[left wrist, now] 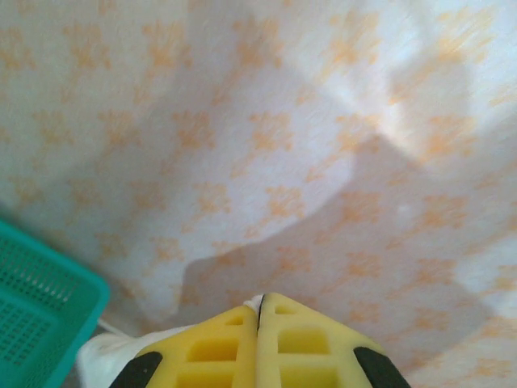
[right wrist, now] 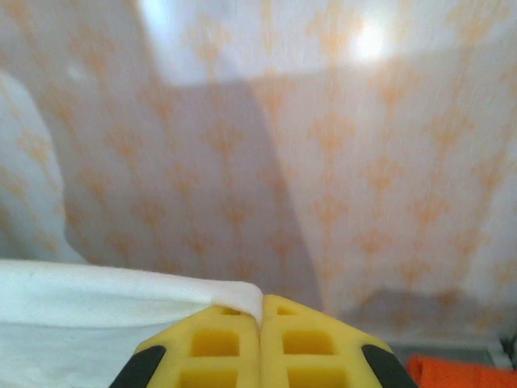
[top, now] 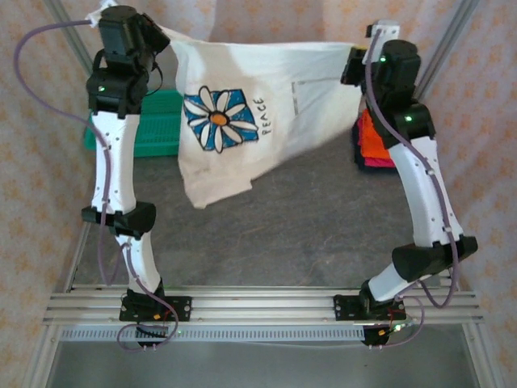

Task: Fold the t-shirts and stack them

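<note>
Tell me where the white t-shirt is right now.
In the top view the white t-shirt hangs stretched above the table, toward its far side, pinched by the left fingers and right fingers, teal basket on its left, folded stack on its right.

A robotics test cell is indicated, not a domestic room. A left arm and a right arm are bolted to aluminium rails at the near edge of a grey tabletop. The bench is enclosed by metal frame posts hung with an orange-patterned cloth backdrop. Exposed purple cabling is noted.
</note>
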Controlling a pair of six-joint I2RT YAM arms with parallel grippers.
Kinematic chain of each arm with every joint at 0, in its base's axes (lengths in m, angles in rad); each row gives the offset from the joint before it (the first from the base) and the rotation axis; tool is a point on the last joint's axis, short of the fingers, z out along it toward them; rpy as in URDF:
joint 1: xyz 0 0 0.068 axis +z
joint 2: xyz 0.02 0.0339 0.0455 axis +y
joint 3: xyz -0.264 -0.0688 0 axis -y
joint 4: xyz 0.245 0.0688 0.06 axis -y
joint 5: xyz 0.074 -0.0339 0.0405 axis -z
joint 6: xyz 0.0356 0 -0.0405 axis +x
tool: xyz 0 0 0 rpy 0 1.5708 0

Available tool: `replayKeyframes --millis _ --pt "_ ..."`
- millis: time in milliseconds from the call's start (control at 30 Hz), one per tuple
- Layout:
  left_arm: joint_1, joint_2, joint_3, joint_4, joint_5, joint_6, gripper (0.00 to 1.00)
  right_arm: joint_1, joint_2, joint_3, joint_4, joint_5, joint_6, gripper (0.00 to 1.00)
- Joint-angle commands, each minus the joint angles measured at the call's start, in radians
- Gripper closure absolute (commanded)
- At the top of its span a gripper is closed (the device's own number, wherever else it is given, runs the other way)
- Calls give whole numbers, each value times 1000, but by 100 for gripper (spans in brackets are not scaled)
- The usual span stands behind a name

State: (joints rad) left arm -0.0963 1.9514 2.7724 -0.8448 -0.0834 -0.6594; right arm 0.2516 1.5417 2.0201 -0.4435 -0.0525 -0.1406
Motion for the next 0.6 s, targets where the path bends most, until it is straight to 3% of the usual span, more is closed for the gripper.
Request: replayKeyframes --millis 0,133,300,467,567 --pt "22 -189 -40 49 -52 30 100 -16 -111 42 29 27 -15 100" --pt "22 -438 -402 125 -50 47 100 -16 -225 -93 11 23 -30 100" --pt "21 -769 -972 167 -29 5 100 -15 -468 -518 36 -19 -11 100" --pt "21 -1065 -1511 111 -53 -92 100 -17 -659 -926 9 -156 35 100" --pt "21 -1196 -1778 53 -48 -175 100 -16 -690 -1092 -26 -242 95 100"
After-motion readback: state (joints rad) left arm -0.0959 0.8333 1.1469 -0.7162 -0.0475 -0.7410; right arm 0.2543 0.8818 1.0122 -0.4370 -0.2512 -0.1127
